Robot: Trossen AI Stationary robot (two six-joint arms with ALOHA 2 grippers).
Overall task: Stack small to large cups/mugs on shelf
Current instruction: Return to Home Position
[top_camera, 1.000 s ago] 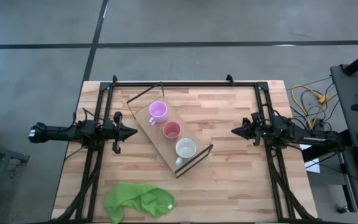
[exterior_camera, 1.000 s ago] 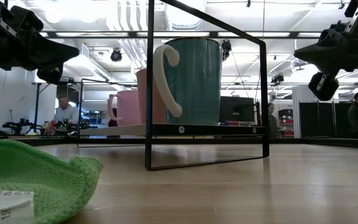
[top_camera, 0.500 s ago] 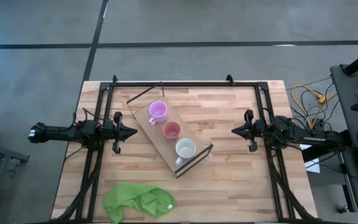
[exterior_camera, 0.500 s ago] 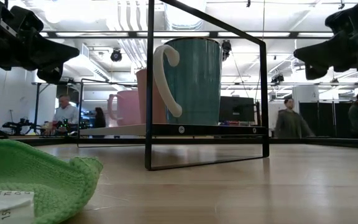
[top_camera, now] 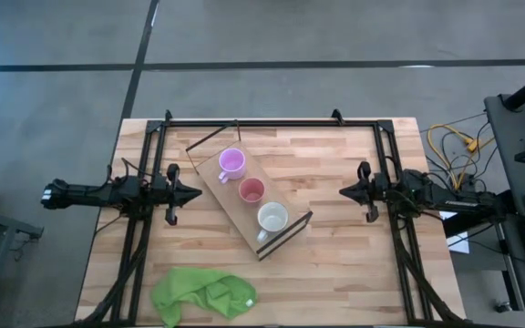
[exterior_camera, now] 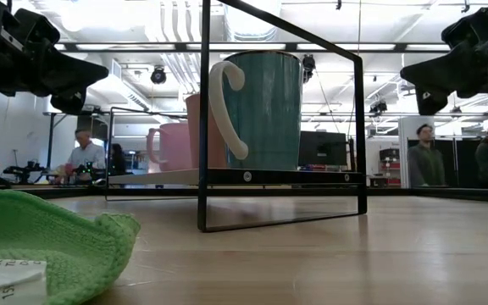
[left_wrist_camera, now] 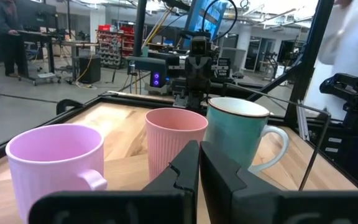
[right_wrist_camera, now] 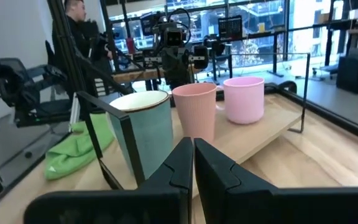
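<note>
Three cups stand in a row on the light-wood shelf [top_camera: 243, 222], which lies slantwise at the table's middle on a dark wire frame. The light purple cup [top_camera: 232, 162] is farthest, the pink-red cup [top_camera: 252, 190] is in the middle, and the larger mug [top_camera: 272, 218] is nearest. The mug is white inside and teal outside [exterior_camera: 265, 110]. My left gripper [top_camera: 199, 192] is shut and empty, level, left of the shelf, pointing at the cups [left_wrist_camera: 199, 163]. My right gripper [top_camera: 342, 192] is shut and empty, level, right of the shelf [right_wrist_camera: 193, 158].
A green cloth [top_camera: 203, 293] with a white label lies near the table's front left. Black frame rails [top_camera: 244, 122] run along the table's far edge and both sides under the arms. People move in the room beyond the table [exterior_camera: 428, 152].
My right gripper has rolled about its long axis while its tip has stayed in place to the right of the shelf. The cups and the shelf have not moved.
</note>
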